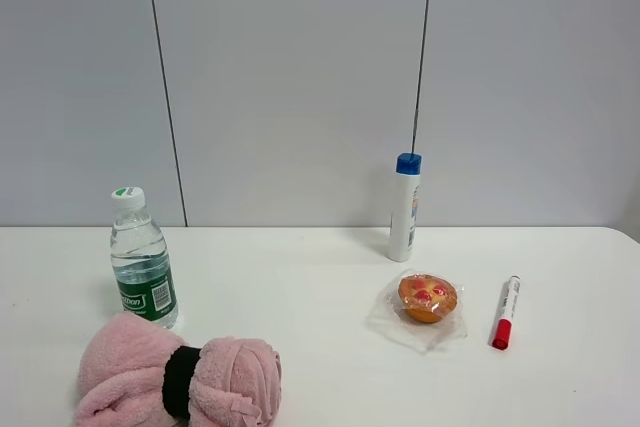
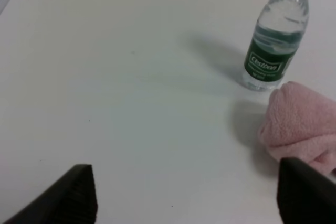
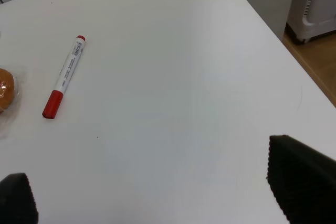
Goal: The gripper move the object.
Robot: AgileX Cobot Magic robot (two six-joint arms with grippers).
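A white table (image 1: 320,277) carries five things in the high view. On the left stands a water bottle (image 1: 141,259) with a green label and white cap, upright, and just in front of it lies a rolled pink towel (image 1: 180,375) bound by a black band, its near edge touching or almost touching the bottle's base. Toward the right, a white tube-shaped bottle with a blue cap (image 1: 405,207) stands upright near the wall. In front of it sits a small orange cake in clear wrapping (image 1: 427,299), and just beside that — further right — lies a red-capped marker (image 1: 506,312), cap toward the camera.

Neither arm appears in the high view. The left gripper (image 2: 186,195) hangs over bare table with its two dark fingers (image 2: 73,195) spread wide and nothing between them; the water bottle and the pink towel lie ahead of it, off to one side. The right gripper (image 3: 160,184) is likewise spread wide and empty over bare table — the marker and the edge of the cake lie ahead, well apart from it.
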